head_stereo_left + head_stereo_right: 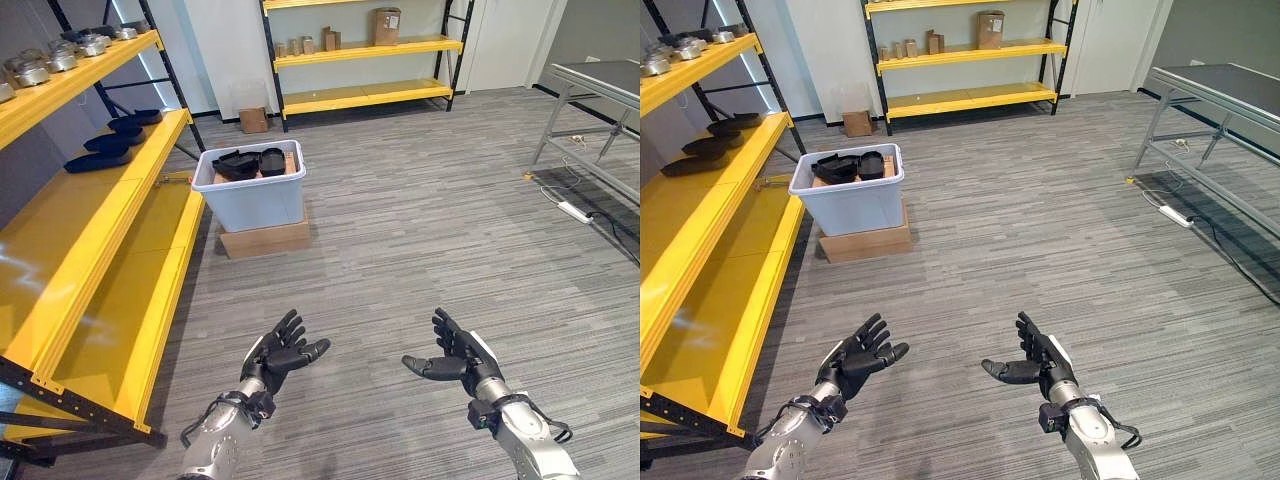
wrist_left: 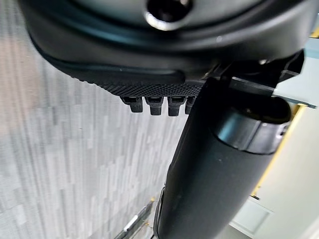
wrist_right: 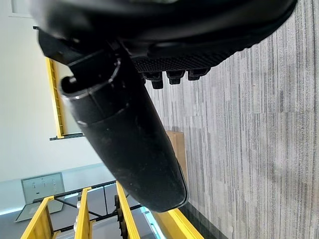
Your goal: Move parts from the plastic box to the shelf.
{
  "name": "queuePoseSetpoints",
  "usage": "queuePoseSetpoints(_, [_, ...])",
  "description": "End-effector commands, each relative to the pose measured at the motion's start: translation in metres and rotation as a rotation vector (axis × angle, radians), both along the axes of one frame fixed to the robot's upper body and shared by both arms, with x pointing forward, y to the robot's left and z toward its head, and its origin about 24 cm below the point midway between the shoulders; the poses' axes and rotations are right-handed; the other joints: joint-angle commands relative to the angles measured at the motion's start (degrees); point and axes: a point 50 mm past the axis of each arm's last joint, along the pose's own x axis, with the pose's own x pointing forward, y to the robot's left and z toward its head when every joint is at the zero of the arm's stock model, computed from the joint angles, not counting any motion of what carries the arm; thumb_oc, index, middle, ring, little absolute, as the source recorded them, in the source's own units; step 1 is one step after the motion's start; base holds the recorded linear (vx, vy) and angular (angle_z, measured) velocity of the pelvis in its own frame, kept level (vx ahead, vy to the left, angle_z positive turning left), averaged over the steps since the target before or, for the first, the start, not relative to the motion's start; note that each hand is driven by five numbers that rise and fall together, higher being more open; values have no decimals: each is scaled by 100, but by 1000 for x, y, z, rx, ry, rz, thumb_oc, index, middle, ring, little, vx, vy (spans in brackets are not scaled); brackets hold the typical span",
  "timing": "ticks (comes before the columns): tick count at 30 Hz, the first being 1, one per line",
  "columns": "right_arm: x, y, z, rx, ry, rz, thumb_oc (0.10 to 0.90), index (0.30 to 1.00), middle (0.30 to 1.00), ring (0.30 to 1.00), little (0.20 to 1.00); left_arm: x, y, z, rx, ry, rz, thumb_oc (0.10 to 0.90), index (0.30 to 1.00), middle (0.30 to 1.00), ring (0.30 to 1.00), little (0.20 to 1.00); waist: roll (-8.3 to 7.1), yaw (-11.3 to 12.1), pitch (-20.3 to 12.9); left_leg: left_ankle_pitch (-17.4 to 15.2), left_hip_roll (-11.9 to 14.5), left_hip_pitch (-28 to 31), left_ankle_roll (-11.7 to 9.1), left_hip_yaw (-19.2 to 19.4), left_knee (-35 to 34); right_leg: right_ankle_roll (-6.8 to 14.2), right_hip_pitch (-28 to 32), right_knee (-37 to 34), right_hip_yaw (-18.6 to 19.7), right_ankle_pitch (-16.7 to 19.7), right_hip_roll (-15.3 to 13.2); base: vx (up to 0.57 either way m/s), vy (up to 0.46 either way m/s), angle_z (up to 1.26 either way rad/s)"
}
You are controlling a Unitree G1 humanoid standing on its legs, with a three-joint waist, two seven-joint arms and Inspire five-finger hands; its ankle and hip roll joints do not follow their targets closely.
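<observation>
Big yellow shelf (image 1: 95, 250) runs along the robot's left, long axis going away from the robot, lower tiers mostly bare, a few dark parts already on the middle tier (image 1: 110, 145) and metal parts (image 1: 40, 68) on the top tier. Second yellow shelf (image 1: 365, 55) stands at the far wall, metal table (image 1: 600, 85) off to the right. Plastic box (image 1: 252, 195), pale grey-blue and open-topped, sits on a flat cardboard box (image 1: 265, 240) on the floor, just beside the near shelf's end, well ahead of both hands and to the left of centre. Inside it lie black parts (image 1: 250, 162), rounded, dish-like shapes piled near the rim; detail too small to tell more. Left hand (image 1: 280, 350) is relaxed, fingers spread, palm inward, holding nothing. Right hand (image 1: 455, 355) is the same, spread and empty. Box lies forward-left of both, so left hand is nearer; judged, a walk forward is needed before any reach.
</observation>
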Motion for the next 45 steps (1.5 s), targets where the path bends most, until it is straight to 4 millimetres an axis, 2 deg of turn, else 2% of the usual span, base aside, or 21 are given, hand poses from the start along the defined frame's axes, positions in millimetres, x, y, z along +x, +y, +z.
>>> queuePoseSetpoints(1, [38, 5, 49, 4, -258, 59, 900, 1000, 1000, 1000, 1000, 36, 9, 43, 18, -218, 29, 900, 1000, 1000, 1000, 1000, -191, 6, -30, -634, 344, 257, -296, -415, -22, 103, 79, 179, -137, -444, -192, 25, 39, 2])
queuePoseSetpoints(4, [37, 5, 48, 22, -242, 72, 900, 1000, 1000, 1000, 1000, 36, 12, 43, 45, -202, 26, 900, 1000, 1000, 1000, 1000, -195, 18, -28, -645, 320, 245, -271, -437, -22, 123, 65, 199, -142, -444, -207, 28, 44, 2])
queuePoseSetpoints(5, [37, 5, 46, 66, -227, 65, 900, 1000, 1000, 1000, 1000, 36, 11, 43, 22, -191, 22, 900, 1000, 1000, 1000, 1000, -195, 24, -25, -646, 313, 245, -265, -444, -22, 127, 68, 199, -145, -440, -212, 32, 36, 2])
queuePoseSetpoints(6, [37, 7, 44, 205, -201, 47, 900, 1000, 1000, 1000, 1000, 34, 9, 40, -44, -162, 27, 900, 1000, 1000, 1000, 1000, -193, 38, -30, -650, 302, 247, -259, -459, -22, 133, 80, 193, -148, -434, -216, 30, 32, 2])
queuePoseSetpoints(18, [39, 18, 50, 94, -237, 121, 900, 1000, 1000, 1000, 1000, 32, 14, 35, -29, -155, 103, 900, 1000, 1000, 1000, 1000, -224, 124, -25, -733, 123, 237, -123, -557, -22, 217, 49, 271, -143, -418, -316, 62, 72, 3])
queuePoseSetpoints(22, [40, 21, 47, 225, -203, 108, 900, 1000, 1000, 1000, 1000, 34, 13, 41, -17, -206, 57, 900, 1000, 1000, 1000, 1000, -226, 188, -28, -748, 65, 181, -42, -620, -22, 260, -26, 471, -150, -461, -391, 63, 107, 2])
queuePoseSetpoints(23, [40, 22, 47, 222, -210, 105, 900, 1000, 1000, 1000, 1000, 34, 13, 43, -12, -208, 47, 900, 1000, 1000, 1000, 1000, -225, 200, -12, -763, 41, 182, -11, -647, -22, 275, -43, 603, -145, -522, -412, 70, 250, 12])
queuePoseSetpoints(24, [43, 25, 52, 178, -248, 120, 900, 1000, 1000, 1000, 1000, 37, 12, 44, 34, -208, 8, 900, 1000, 1000, 1000, 1000, -198, 218, 49, -763, -79, 109, 173, -750, -18, 297, -329, 1293, -66, -527, -510, 62, 251, 10])
queuePoseSetpoints(25, [43, 26, 53, 180, -251, 120, 900, 1000, 1000, 1000, 1000, 37, 12, 44, 37, -208, 6, 900, 1000, 1000, 1000, 1000, -197, 220, 58, -767, -95, 97, 195, -758, -10, 297, -374, 1374, -57, -511, -525, 42, 358, 8])
queuePoseSetpoints(26, [46, 28, 57, 172, -276, 118, 900, 1000, 1000, 1000, 1000, 40, 12, 45, 56, -213, -3, 900, 1000, 1000, 1000, 1000, -153, 232, 124, -798, -199, 47, 333, -843, 20, 271, -661, 2060, -43, -333, -691, 12, 214, 0])
queuePoseSetpoints(27, [47, 29, 57, 168, -282, 118, 900, 1000, 1000, 1000, 1000, 41, 12, 45, 59, -217, -5, 900, 1000, 1000, 1000, 1000, -145, 237, 134, -806, -227, 36, 360, -858, 24, 270, -738, 2204, -36, -281, -739, 20, 282, -6])
queuePoseSetpoints(30, [47, 31, 60, 178, -308, 126, 900, 1000, 1000, 1000, 1000, 46, 10, 51, 111, -264, -40, 900, 1000, 1000, 1000, 1000, -43, 264, 265, -866, -383, -13, 519, -920, 114, 243, -1247, 3582, 1, 37, -1016, 63, 268, 0])
queuePoseSetpoints(31, [47, 31, 61, 168, -312, 130, 900, 1000, 1000, 1000, 1000, 46, 9, 51, 109, -266, -55, 900, 1000, 1000, 1000, 1000, -20, 249, 351, -905, -420, 1, 544, -939, 132, 218, -1478, 3987, 68, 9, -874, 75, 196, 0])
queuePoseSetpoints(32, [47, 31, 61, 168, -313, 130, 900, 1000, 1000, 1000, 1000, 46, 9, 52, 108, -266, -56, 900, 1000, 1000, 1000, 1000, -21, 246, 359, -910, -426, 5, 546, -940, 131, 217, -1499, 4007, 79, 3, -853, 155, 120, -13])
queuePoseSetpoints(33, [47, 29, 62, 167, -311, 131, 900, 1000, 1000, 1000, 1000, 45, 5, 50, 100, -270, -76, 900, 1000, 1000, 1000, 1000, -57, 108, 439, -969, -542, 91, 552, -1052, 128, 222, -1760, 3807, 233, -73, -372, 212, 39, -15])
queuePoseSetpoints(34, [47, 27, 63, 153, -312, 131, 900, 1000, 1000, 1000, 1000, 44, 3, 49, 86, -267, -90, 900, 1000, 1000, 1000, 1000, -92, 1, 466, -1029, -627, 182, 564, -1142, 116, 236, -1903, 3543, 288, -101, -113, 255, 34, -7])
queuePoseSetpoints(36, [45, 23, 64, 139, -313, 125, 900, 1000, 1000, 1000, 1000, 44, 0, 48, 81, -268, -118, 900, 1000, 1000, 1000, 1000, -138, -91, 481, -1108, -728, 294, 572, -1254, 95, 268, -2133, 3000, 220, -39, 103, 245, -20, 29])
queuePoseSetpoints(37, [45, 22, 64, 139, -313, 123, 900, 1000, 1000, 1000, 1000, 44, -1, 49, 84, -269, -122, 900, 1000, 1000, 1000, 1000, -146, -101, 490, -1119, -740, 318, 572, -1276, 91, 272, -2145, 2911, 192, -31, 122, 282, -46, 55])
queuePoseSetpoints(40, [45, 14, 64, 120, -315, 122, 900, 1000, 1000, 1000, 1000, 41, -11, 48, 93, -269, -180, 900, 1000, 1000, 1000, 1000, -274, -166, 542, -1269, -920, 582, 554, -1557, 73, 405, -2336, 1654, 59, 340, 298, 420, -133, 39])
queuePoseSetpoints(43, [37, 6, 60, 81, -305, 93, 900, 1000, 1000, 1000, 1000, 31, -23, 41, 99, -255, -263, 900, 1000, 1000, 1000, 1000, -261, -305, 543, -1429, -1016, 882, 542, -1949, 76, 408, -2548, 699, 305, 616, 393, 471, -145, 52])
queuePoseSetpoints(45, [34, 2, 59, 69, -307, 79, 900, 1000, 1000, 1000, 1000, 25, -26, 38, 105, -254, -291, 900, 1000, 1000, 1000, 1000, -248, -373, 544, -1547, -1066, 975, 563, -2069, 112, 420, -2599, 501, 418, 685, 419, 399, -142, 54])
